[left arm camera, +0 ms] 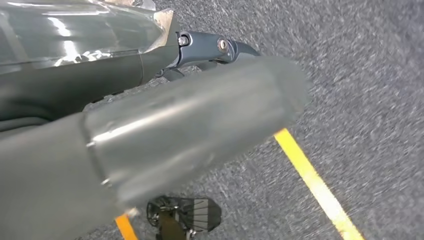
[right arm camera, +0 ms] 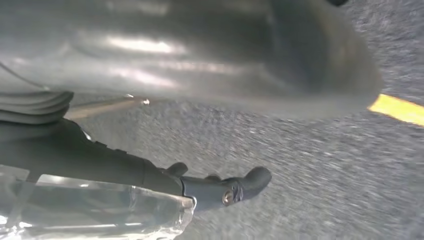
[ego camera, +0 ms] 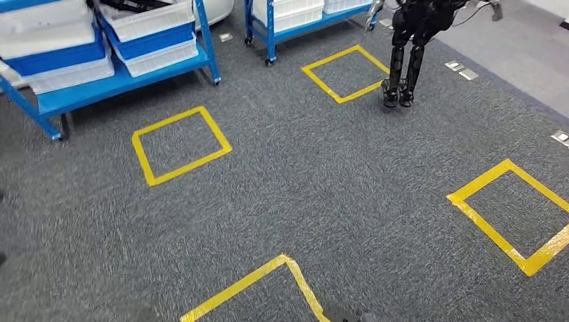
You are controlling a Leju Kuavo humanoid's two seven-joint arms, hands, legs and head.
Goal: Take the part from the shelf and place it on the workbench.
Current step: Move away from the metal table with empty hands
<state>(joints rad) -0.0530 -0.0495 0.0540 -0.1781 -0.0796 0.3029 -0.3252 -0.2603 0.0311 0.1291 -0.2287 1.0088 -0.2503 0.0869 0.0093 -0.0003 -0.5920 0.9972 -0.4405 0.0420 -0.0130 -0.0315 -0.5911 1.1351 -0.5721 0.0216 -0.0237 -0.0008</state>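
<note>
The part itself cannot be made out, neither in the bins nor for certain at a hand, so its lie relative to the hands, its long axis and the way it points cannot be told. In the left wrist view the left hand (left arm camera: 175, 130) hangs over the grey flecked carpet (left arm camera: 370, 100), its thick grey thumb blurred across the picture and its dark fingers (left arm camera: 220, 47) stretched out beyond it. A clear glossy sheet-like piece (left arm camera: 75, 30) lies against those fingers near their base; whether it is the part or belongs to the hand is not clear, and whether the hand holds anything cannot be told. The right wrist view shows the same of the right hand (right arm camera: 200, 60): dark fingers (right arm camera: 225, 192) reaching over the carpet, a clear glossy piece (right arm camera: 100, 215) against them, grip not readable. A strip of yellow floor tape (left arm camera: 310, 180) runs under the left hand, and another shows beyond the right. In the head view the blue metal shelf (ego camera: 127, 80) stands at the carpet's far left corner, carrying white plastic bins (ego camera: 151, 23) and a blue plastic bin (ego camera: 54, 57). A second blue shelf (ego camera: 270, 33) stands at the far edge, with a black humanoid robot (ego camera: 409, 40) just beside it. Yellow tape squares (ego camera: 143, 157) mark the carpet before each shelf.
</note>
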